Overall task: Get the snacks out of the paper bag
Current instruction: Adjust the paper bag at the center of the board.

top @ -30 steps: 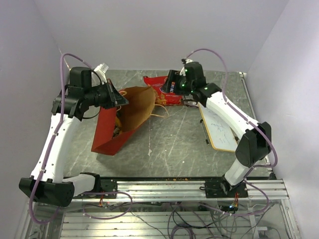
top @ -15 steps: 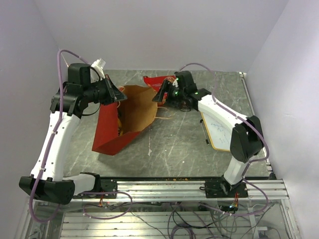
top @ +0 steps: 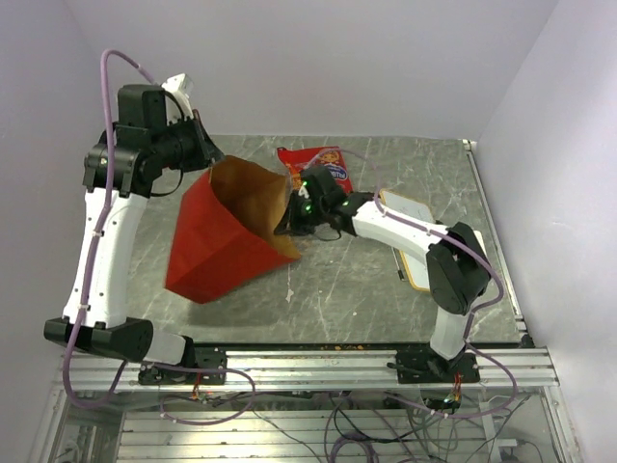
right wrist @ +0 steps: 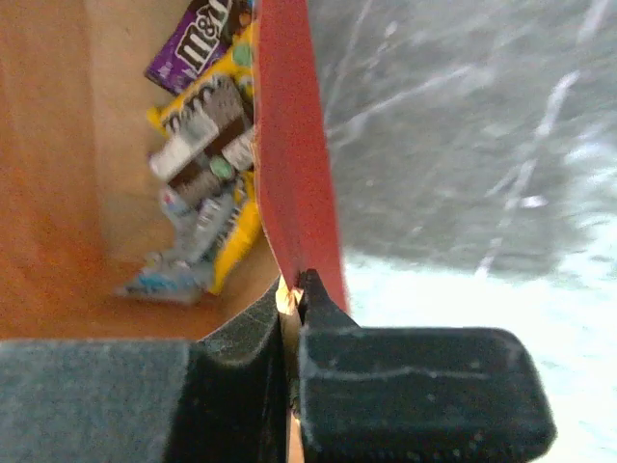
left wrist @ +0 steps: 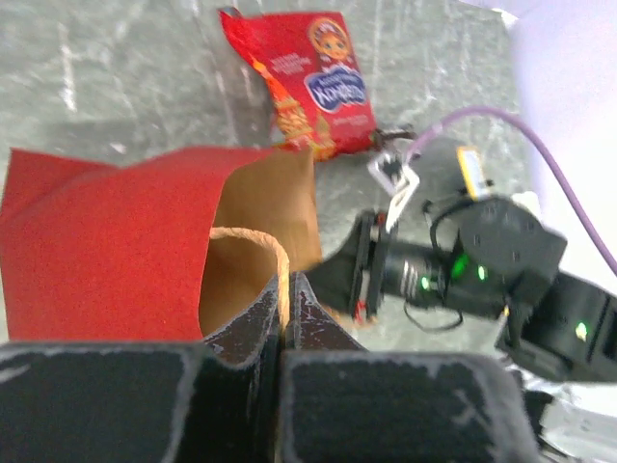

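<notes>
The paper bag, red outside and brown inside, hangs tilted with its mouth up and its bottom on the table. My left gripper is shut on the bag's string handle. My right gripper is shut on the bag's near-right rim, one finger inside and one outside. Deep in the bag lie snacks: a yellow packet, a purple packet and small silvery wrappers. The large red packet lies flat on the table behind the bag, outside it.
A white wood-framed board lies on the table at the right, under my right forearm. The grey table ends at a metal rail in front. Purple walls stand close on the left, back and right.
My left arm has lifted the bag's rim, so the bag now stands taller. My right gripper moved left from over the red packet to the bag's rim and shut on it.
</notes>
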{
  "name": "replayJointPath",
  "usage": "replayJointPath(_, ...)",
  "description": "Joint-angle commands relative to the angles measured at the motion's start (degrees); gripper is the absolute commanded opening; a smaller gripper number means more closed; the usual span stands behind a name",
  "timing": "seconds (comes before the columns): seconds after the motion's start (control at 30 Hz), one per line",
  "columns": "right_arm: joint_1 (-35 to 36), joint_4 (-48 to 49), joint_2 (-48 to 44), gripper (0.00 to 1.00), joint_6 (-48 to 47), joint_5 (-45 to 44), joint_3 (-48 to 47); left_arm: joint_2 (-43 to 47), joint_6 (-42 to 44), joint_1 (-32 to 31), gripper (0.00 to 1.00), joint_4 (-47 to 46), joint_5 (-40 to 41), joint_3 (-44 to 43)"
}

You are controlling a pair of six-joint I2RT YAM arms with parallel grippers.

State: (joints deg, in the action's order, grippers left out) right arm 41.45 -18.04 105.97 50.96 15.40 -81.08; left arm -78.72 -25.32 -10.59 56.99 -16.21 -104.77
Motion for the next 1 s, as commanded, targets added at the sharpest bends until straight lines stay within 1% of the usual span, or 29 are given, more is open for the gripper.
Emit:
replayJointPath(0.0, 4.6, 9.6, -1.3, 0.00, 8.3, -0.4, 3.0, -2.8, 10.0, -0.2, 0.07, 4.5, 9.0, -10.1)
replayJointPath(0.1, 7.2, 10.8, 0.8, 0.00, 9.4, -0.8, -0.2, -3.0, 14.6, -0.2, 0.07, 4.7, 11.0, -11.9)
replayJointPath(0.17, 8.9, 11.0, 1.7, 0.00, 9.1, -2.3, -2.0, -1.6, 15.3, -0.2, 0.07, 3.8, 10.3, -9.6)
replayJointPath(0.2, 9.6, 11.1, 1.8, 0.00, 9.0, -3.3, -2.1, -0.1, 14.9, -0.1, 0.07, 2.5, 9.3, -7.1)
replayJointPath(0.33, 10.7, 12.3, 0.4, 0.00, 8.1, -3.5, 2.5, 8.4, 9.7, -0.2, 0.07, -5.4, 1.0, 8.5)
replayJointPath(0.4, 11.0, 12.1, -1.0, 0.06, 7.0, -4.4, 6.4, 13.1, 5.9, -0.2, 0.07, -9.1, -3.6, 16.4)
replayJointPath(0.47, 11.0, 13.1, -3.1, 0.10, 5.4, -5.8, 10.5, 18.0, 0.9, -0.2, 0.07, -13.1, -7.8, 23.7)
replayJointPath(0.57, 11.0, 13.9, -7.1, 0.16, 1.6, -9.5, 16.2, 23.5, -3.8, -0.2, 0.07, -16.6, -12.4, 32.1)
replayJointPath(0.63, 11.0, 14.5, -9.6, 0.22, -0.1, -10.4, 19.6, 26.1, -6.8, -0.2, 0.07, -19.2, -15.5, 36.5)
replayJointPath(0.73, 11.2, 15.7, -13.9, 0.36, -2.3, -11.5, 25.9, 29.4, -8.7, -0.2, 0.07, -20.2, -17.7, 40.7)
replayJointPath(0.8, 11.4, 16.3, -17.3, 0.55, -1.2, -13.9, 30.5, 31.0, -8.6, -0.2, 0.07, -18.2, -18.0, 41.4)
replayJointPath(0.83, 11.4, 17.7, -18.8, 0.62, -0.7, -14.6, 33.2, 31.7, -8.2, -0.2, 0.07, -16.3, -17.8, 41.2)
replayJointPath(0.87, 11.4, 19.6, -20.4, 0.68, -1.0, -15.2, 35.4, 32.4, -7.6, -0.1, 0.07, -14.4, -17.8, 41.0)
replayJointPath(0.97, 11.5, 23.6, -24.4, 0.76, -6.9, -17.3, 38.9, 35.4, -8.5, -0.1, 0.07, -12.0, -17.8, 43.0)
